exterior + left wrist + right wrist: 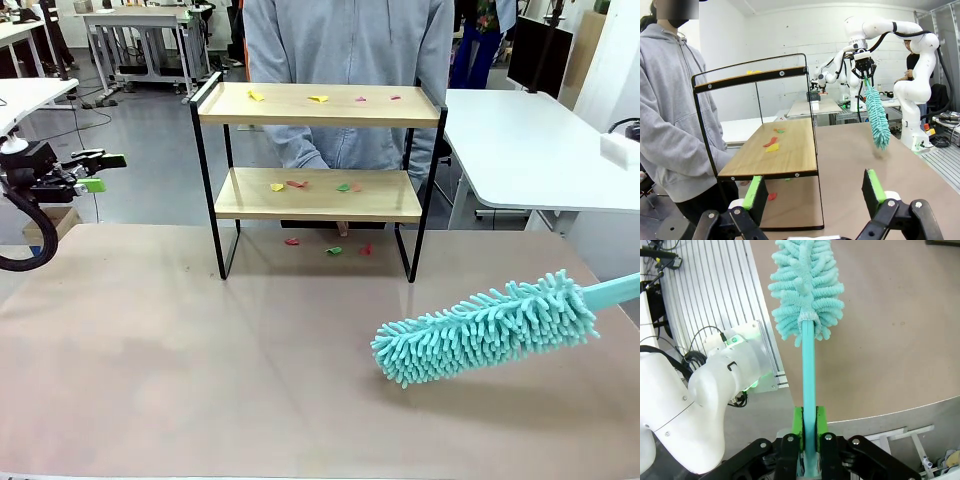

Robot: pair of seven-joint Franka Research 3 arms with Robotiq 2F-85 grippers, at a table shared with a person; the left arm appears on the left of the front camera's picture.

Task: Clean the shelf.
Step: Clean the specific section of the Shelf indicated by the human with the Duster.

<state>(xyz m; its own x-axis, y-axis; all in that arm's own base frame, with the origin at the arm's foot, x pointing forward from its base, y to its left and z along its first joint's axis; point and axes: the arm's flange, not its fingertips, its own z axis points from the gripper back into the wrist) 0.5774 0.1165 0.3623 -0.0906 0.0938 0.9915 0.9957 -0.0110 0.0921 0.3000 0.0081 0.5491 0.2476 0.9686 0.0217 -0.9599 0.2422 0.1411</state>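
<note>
The shelf [318, 105] stands at the table's far side, two light wooden boards in a thin black frame; it also fills the left of the left wrist view [771, 150]. Small coloured scraps [318, 98] lie on both boards and on the table under it. A teal fluffy duster [485, 328] hovers low over the table at the right, its handle running off the right edge. My right gripper [809, 432] is shut on the duster's handle [808, 370]. At the far left, off the table, my left gripper [97, 171] hangs open and empty [812, 192].
A person in a grey hoodie [350, 50] stands right behind the shelf. A white table [540, 150] sits at the right. The brown table top [200, 360] stretches in front of the shelf. My right arm's base [725, 390] stands beside a slatted metal plate.
</note>
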